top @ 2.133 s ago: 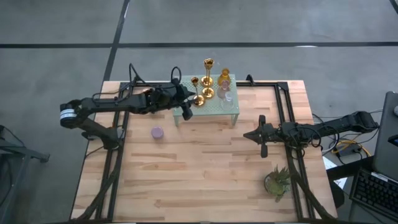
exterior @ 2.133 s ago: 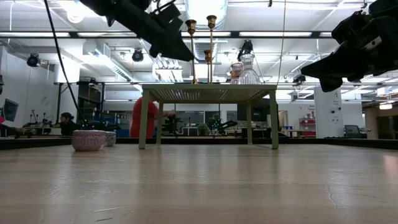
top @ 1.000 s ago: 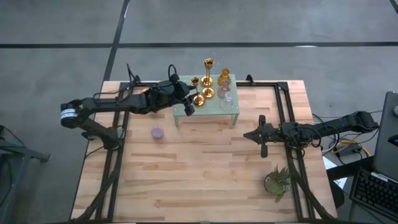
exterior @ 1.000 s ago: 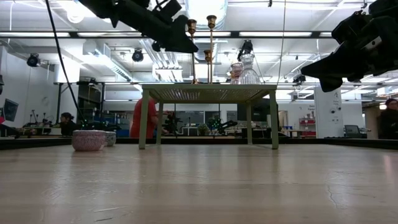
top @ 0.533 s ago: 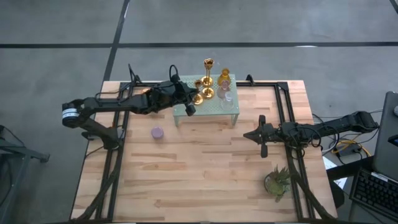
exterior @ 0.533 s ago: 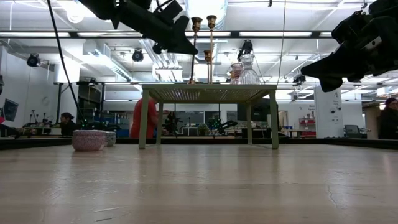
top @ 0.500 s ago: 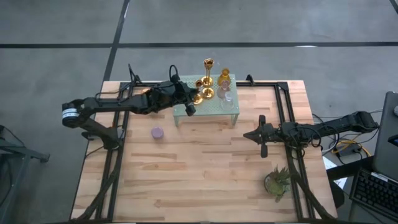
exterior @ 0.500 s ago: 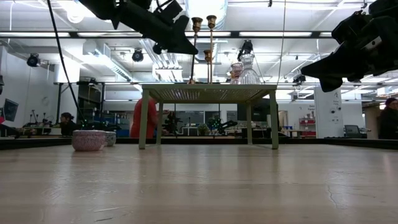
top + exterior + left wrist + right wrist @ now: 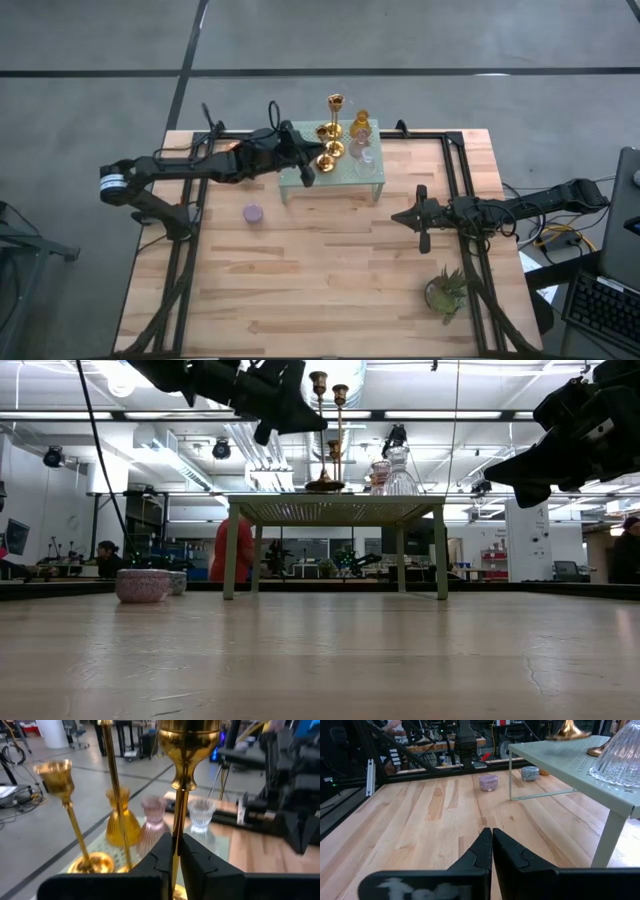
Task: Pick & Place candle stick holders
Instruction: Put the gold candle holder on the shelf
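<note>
My left gripper (image 9: pixel 306 163) is over the pale green mesh rack (image 9: pixel 366 173) and is shut on a gold stemmed candle stick holder (image 9: pixel 320 430). Two more gold stemmed holders (image 9: pixel 55 775) stand by their round bases on the rack, next to an amber cup (image 9: pixel 123 824), a pink cup (image 9: pixel 153 820) and a clear cup (image 9: pixel 200 813). A purple cup (image 9: pixel 253 212) sits on the table to the rack's left. My right gripper (image 9: pixel 488 832) is shut and empty, above the table's right half (image 9: pixel 398 217). My left gripper pinches the gold holder's thin stem (image 9: pixel 175 827) between its two fingers, below the knob under the cup. The fingers come from the table's left, slanting down, and lie across the stem. The holder is nearly upright, a little tilted, its round base (image 9: pixel 325 485) just above the rack top.
A small green potted plant (image 9: pixel 445 290) stands near the table's right front. A second small cup (image 9: pixel 530 772) sits on the table near the rack's left legs. Black frame rails run along the table's left and right sides. A person in red shows in the room behind (image 9: pixel 222 550).
My left gripper, shut on the gold holder's stem, has gone up and a little toward the table's right. The holder has come up off the rack top with it; its base now shows tipped, just above the mesh. My right arm has kept still.
</note>
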